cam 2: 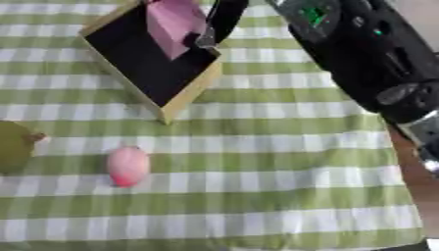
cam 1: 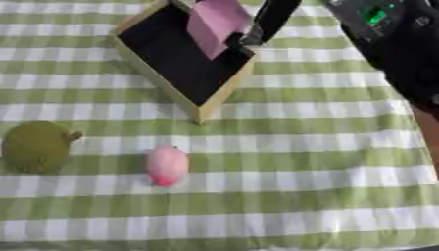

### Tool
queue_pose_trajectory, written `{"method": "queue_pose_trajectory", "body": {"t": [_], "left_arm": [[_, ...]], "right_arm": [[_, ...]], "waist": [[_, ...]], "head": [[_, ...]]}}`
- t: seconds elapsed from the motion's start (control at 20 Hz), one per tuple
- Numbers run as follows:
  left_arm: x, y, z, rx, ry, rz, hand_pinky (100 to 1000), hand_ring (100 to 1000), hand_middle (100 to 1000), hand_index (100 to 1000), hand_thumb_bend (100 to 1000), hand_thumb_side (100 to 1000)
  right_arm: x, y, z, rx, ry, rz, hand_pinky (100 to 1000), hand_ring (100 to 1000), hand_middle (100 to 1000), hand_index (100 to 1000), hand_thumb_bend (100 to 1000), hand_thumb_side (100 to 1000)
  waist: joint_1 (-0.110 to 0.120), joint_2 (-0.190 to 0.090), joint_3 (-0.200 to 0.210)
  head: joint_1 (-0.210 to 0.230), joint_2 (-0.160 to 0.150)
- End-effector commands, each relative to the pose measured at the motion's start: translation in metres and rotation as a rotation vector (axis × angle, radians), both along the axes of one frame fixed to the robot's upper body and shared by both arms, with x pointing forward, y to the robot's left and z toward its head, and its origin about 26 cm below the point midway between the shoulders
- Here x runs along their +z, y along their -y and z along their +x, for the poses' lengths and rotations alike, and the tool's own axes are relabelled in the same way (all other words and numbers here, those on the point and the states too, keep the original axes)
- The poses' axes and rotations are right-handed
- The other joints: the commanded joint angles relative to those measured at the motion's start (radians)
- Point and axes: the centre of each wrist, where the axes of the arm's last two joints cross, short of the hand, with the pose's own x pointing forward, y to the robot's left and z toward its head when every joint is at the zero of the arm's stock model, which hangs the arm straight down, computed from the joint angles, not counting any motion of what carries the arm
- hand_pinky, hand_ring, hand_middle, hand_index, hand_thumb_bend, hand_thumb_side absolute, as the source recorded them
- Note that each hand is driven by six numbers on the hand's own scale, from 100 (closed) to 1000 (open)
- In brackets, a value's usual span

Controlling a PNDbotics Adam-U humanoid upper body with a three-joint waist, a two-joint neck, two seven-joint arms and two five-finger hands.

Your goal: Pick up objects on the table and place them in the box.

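Box (cam 1: 219,95): pink block (cam 1: 216,22) above it, pinched by right hand (cam 1: 257,30)'s curled fingers.

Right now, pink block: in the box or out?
Out, not released: the pink block sits tilted over the box interior, right hand on it.

Our two head eyes look steeply down, close over the green-and-white checked tablecloth (cam 1: 283,147), we share the wooden black-lined box (cam 1: 171,59), right eye shifted rightward
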Motion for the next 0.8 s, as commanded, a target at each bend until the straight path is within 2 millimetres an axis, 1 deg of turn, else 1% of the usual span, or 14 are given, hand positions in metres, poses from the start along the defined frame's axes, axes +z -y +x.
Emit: {"method": "queue_pose_trajectory", "body": {"t": [0.05, 0.3, 0.45, 0.55, 0.6, 0.65, 0.7, 0.8], "left_arm": [[0.011, 0.001, -0.002, -0.016, 0.03, 0.02, 805, 776, 759, 815, 582, 779], [0.012, 0.003, -0.001, -0.022, 0.034, 0.015, 805, 776, 759, 815, 581, 779], [0.011, 0.002, -0.001, -0.016, 0.036, 0.01, 805, 776, 759, 814, 580, 779], [0.011, 0.002, -0.001, -0.018, 0.037, 0.005, 805, 776, 759, 814, 579, 778], [0.012, 0.003, -0.001, -0.02, 0.038, 0.004, 805, 776, 759, 814, 579, 779], [0.012, 0.003, -0.001, -0.023, 0.038, 0.004, 805, 776, 759, 814, 579, 779], [0.012, 0.003, -0.001, -0.025, 0.038, 0.004, 806, 776, 759, 814, 578, 779], [0.012, 0.003, -0.001, -0.026, 0.037, 0.004, 806, 777, 759, 814, 577, 779]], "right_arm": [[0.003, 0.001, 0.014, -0.022, 0.023, -0.006, 885, 816, 639, 704, 217, 100], [-0.017, 0.003, 0.034, -0.052, -0.004, -0.031, 883, 819, 646, 709, 221, 100], [-0.029, 0.008, 0.041, -0.056, -0.028, -0.041, 883, 823, 655, 716, 220, 100], [-0.035, 0.009, 0.044, -0.051, -0.042, -0.046, 884, 841, 701, 752, 238, 100], [-0.037, 0.008, 0.045, -0.047, -0.048, -0.051, 887, 865, 753, 806, 265, 100], [-0.039, 0.008, 0.047, -0.044, -0.052, -0.057, 888, 870, 760, 816, 270, 100], [-0.041, 0.008, 0.048, -0.043, -0.055, -0.066, 898, 903, 812, 877, 306, 118], [-0.041, 0.009, 0.05, -0.046, -0.053, -0.093, 918, 935, 850, 907, 361, 151]], "waist": [[-0.012, -0.01, 0.004], [-0.014, -0.003, 0.017], [-0.015, 0.0, 0.022], [-0.016, 0.001, 0.024], [-0.016, 0.001, 0.024], [-0.017, 0.002, 0.024], [-0.017, 0.002, 0.025], [-0.017, 0.002, 0.025]], "head": [[-0.011, 0.005], [-0.022, 0.005], [-0.021, 0.005], [-0.021, 0.005], [-0.021, 0.005], [-0.021, 0.005], [-0.022, 0.005], [-0.022, 0.005]]}}
